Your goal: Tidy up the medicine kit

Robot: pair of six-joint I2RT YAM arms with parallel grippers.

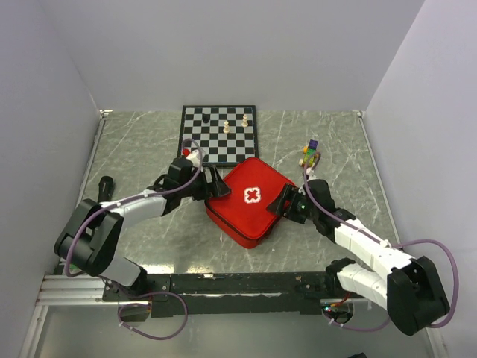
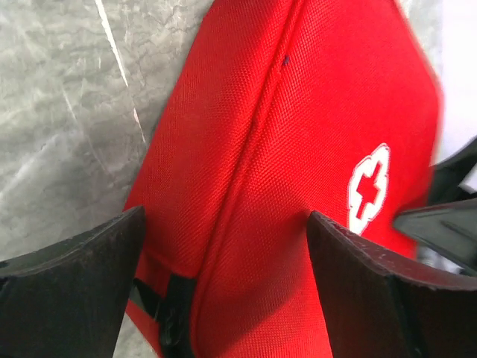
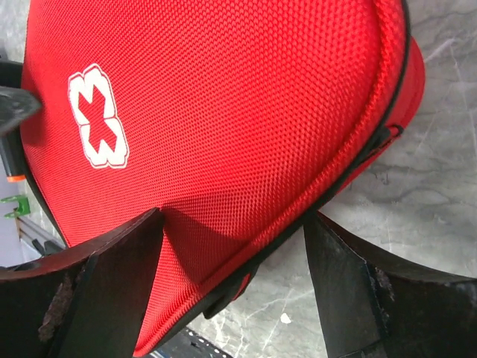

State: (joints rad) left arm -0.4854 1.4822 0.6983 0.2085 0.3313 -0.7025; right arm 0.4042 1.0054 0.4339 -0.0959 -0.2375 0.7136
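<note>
1. Medicine kit (image 1: 250, 200): it was found closed and flat on the table (image 1: 141, 149), just beside the chessboard (image 1: 218, 134), between both grippers.
2. Left gripper (image 1: 214, 184): the jaws were spread wide astride the kit's left corner, and nothing was pinched.
3. Right gripper (image 1: 285, 203): the jaws were spread astride the opposite corner. The fabric was dented by one finger (image 3: 112, 283), but no closed grip was shown.
4. Handling: the woven shell was judged soft, yielding, fairly light and not slippery. Hold was judged best taken at a corner or along the piped zipper edge.
5. Markings: only a white cross emblem (image 1: 253, 196) was seen; no lettering could be read.
</note>
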